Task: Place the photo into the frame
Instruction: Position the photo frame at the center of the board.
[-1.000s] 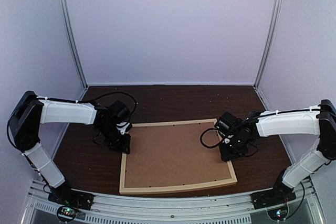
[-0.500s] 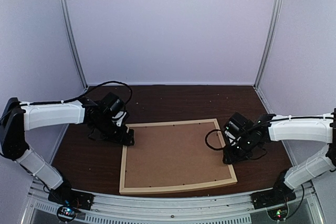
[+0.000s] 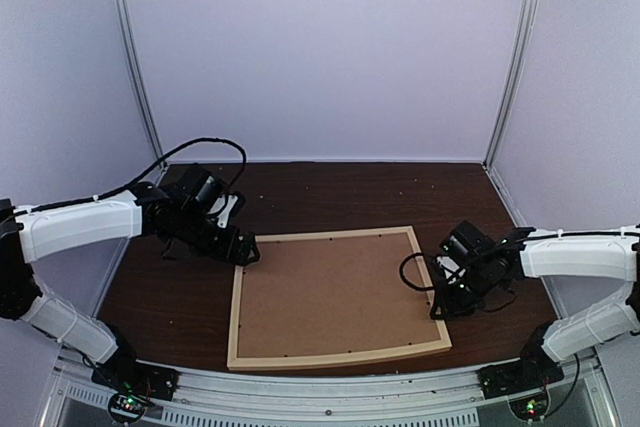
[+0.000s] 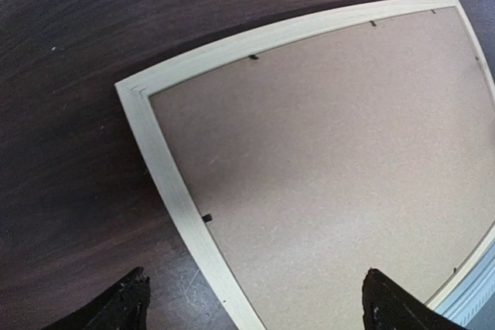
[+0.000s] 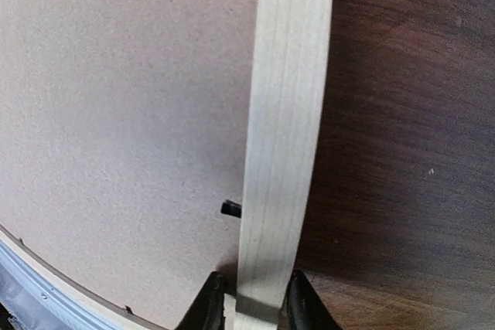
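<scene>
Pinching the frame (image 5: 285, 98) by its right strip nr the table (image 3: 330, 187) right edge, R gripper (image 5: 255, 304) clamps wood while L gripper (image 4: 251, 304) hangs spread wide over the backing board (image 4: 332, 160).

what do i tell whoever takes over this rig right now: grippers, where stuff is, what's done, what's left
left gripper: open and empty, above the far left corner of the frame.
right gripper: fingers either side of the frame's right strip, towards its near end, apparently pinching it.
The frame lies flat on the table, back up, with the brown backing board seated in it.
photo: not visible in any view. It may be under the board, cannot tell.
Done: board is in the frame.
Left: confirm the photo is inside. If it is not, lift the board and insert it.
</scene>
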### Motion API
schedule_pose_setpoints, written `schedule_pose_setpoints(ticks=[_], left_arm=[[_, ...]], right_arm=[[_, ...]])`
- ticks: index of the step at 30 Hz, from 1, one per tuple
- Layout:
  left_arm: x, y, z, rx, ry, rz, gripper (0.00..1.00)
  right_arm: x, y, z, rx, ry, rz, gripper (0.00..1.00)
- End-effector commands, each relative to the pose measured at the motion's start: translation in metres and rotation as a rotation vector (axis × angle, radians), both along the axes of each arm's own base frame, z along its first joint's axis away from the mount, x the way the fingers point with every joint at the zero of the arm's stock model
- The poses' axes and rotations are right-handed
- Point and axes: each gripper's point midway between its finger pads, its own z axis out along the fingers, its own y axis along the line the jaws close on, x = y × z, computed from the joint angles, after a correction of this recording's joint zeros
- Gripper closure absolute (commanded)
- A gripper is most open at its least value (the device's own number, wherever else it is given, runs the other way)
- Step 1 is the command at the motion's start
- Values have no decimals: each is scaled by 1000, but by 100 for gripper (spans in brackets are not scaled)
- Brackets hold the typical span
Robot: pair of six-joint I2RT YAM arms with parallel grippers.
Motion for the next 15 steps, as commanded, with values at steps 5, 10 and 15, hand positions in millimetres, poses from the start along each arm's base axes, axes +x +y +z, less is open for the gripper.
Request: schedule_pose_setpoints(ticks=[5,10,15], left_arm=[[-23,-63,15,-103,-98,-292,7],[-51,-109,7,-61,-160,-522,9],[-79,-156,-7,-45,-197,-763,11]], right_arm=[[16,2,-15,16,0,-36,87],[41,10,-15,24,-19,-69,94],[76,27,-15,38,-36,-74,99]])
